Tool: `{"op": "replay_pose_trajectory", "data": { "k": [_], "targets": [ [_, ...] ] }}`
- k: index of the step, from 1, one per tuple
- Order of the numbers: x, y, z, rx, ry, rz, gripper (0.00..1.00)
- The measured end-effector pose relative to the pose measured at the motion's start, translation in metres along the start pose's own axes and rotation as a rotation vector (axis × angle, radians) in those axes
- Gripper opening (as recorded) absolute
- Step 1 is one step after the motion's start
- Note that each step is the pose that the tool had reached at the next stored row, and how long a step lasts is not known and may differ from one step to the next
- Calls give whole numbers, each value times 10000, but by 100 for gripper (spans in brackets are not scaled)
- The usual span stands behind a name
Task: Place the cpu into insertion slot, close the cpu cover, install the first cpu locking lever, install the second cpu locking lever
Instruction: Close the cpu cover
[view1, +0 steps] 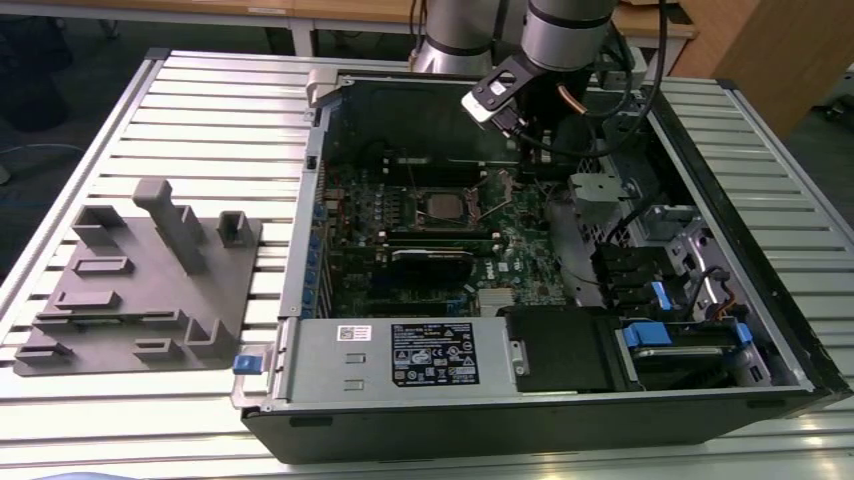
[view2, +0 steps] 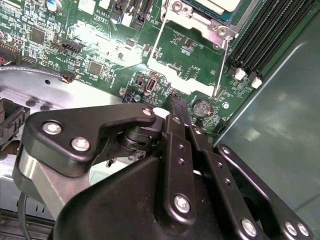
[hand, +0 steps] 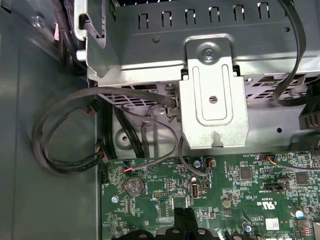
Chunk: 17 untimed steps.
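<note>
I see the cpu (view1: 438, 206) lying flat in the insertion slot (view1: 415, 207), in the middle of the green board inside the open computer case (view1: 747, 380). In the second wrist view the chip's pale metal top peeks in at the picture's edge, with the silvery cpu cover (view2: 197, 22) lying around it. I cannot tell from here whether that frame is pressed fully down. Two thin wire locking levers (view2: 221, 65) run out from the socket's corners over the board toward my tool, and they look unlatched.

The gripper (view2: 172, 102) is apart from the socket, past the free ends of those levers. Its two black fingers (view2: 182, 150) are pressed together to a narrow tip, and I see nothing held between them. The tip hovers above the board just beside a round coin cell (view2: 201, 107), near the board's edge. In the first wrist view the same paired tips point at the board with the coin cell off to one side. Beyond the board's edge there is a grey metal bracket (hand: 212, 100) and a loop of dark cables (hand: 65, 145).

In the exterior view the arm (view1: 567, 30) comes down into the case from the far side, toward the exterior view's right of the chip. The case rests on a slatted table (view1: 200, 100), and a grey fixture (view1: 134, 280) stands well apart on the exterior view's left.
</note>
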<state>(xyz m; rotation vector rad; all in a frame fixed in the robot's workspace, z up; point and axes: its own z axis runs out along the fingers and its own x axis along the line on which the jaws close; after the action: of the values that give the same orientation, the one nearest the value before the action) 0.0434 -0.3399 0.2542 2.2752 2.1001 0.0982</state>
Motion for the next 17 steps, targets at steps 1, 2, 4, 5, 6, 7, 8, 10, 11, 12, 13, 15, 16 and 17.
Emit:
{"op": "replay_pose_trajectory", "data": {
  "k": [1, 2, 4, 5, 6, 7, 8, 10, 11, 12, 13, 15, 16, 17],
  "targets": [
    [0, 0, 0, 0, -2, 0, 11],
    [0, 0, 2, 0, 1, -1, 11],
    [0, 0, 2, 0, 2, -1, 11],
    [0, 0, 3, 0, 2, -1, 11],
    [1, 0, 6, -1, 5, -1, 11],
    [1, 0, 12, -1, 7, -1, 11],
    [0, -1, 16, -1, 4, -1, 11],
    [0, -1, 27, 0, 2, -1, 11],
    [0, -2, 34, 0, 2, -2, 11],
    [0, -2, 41, 0, 2, -1, 11],
    [-1, -3, 50, -1, 6, -1, 11],
    [-1, -4, 64, 1, 18, 1, 11],
    [-1, -5, 71, 1, 22, 1, 11],
    [-1, -5, 78, 1, 23, 1, 11]
  ]
}}
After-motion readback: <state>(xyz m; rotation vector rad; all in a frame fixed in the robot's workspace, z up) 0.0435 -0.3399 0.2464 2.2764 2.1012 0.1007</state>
